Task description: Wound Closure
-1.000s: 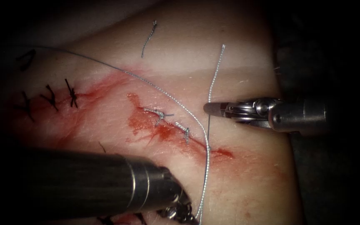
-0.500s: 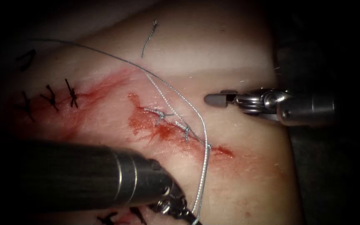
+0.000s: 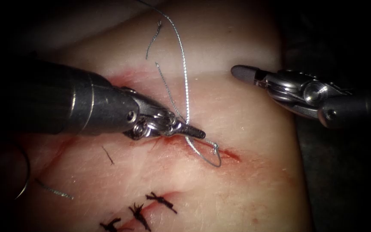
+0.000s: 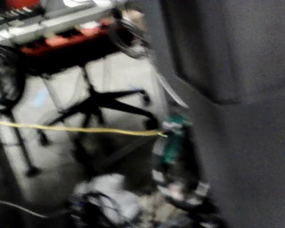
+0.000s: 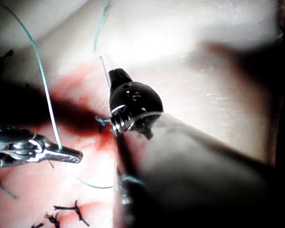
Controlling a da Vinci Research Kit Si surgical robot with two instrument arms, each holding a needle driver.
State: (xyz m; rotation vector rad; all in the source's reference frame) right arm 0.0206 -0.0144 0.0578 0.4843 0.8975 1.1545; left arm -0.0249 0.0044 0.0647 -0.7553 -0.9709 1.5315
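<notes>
Two tools: both are working over the tissue (image 3: 245, 189), the left one low at the cut (image 3: 227, 153) and the right one hanging above and to the right of it.
Left tool (image 3: 194, 131): its jaws are lying closed to a narrow point and appear to be pinching the thread (image 3: 184, 73) where the strand is meeting them; its tip is resting just left of the cut's right end.
Right tool (image 3: 239, 72): its jaws are sitting closed and holding nothing, well apart from the thread and from the other tool.
Thread: one strand is rising from the left jaws to the top edge of the endoscope view; a small loop is sagging below the jaws and is coming back up to enter the tissue at the cut; a short tail is lying on the tissue just left of the rising strand.
Needle (image 3: 25, 172): a thin curved arc, seemingly the needle, is lying far left of the cut, held by neither tool; whether it is sitting in the tissue I cannot tell.
Surroundings: red fluid (image 3: 123, 77) is staining the tissue beside the left shaft; dark stitches (image 3: 162, 201) are sitting below the cut; one cut end of thread (image 3: 153, 41) is lying near the top, another (image 3: 54, 190) near the needle.
Open room: bare tissue is lying between the two tips and to the right of the cut.
Change: the left tool has been swinging up from the bottom left to the cut, carrying the thread with it; the right tool has been lifting up and away.
</notes>
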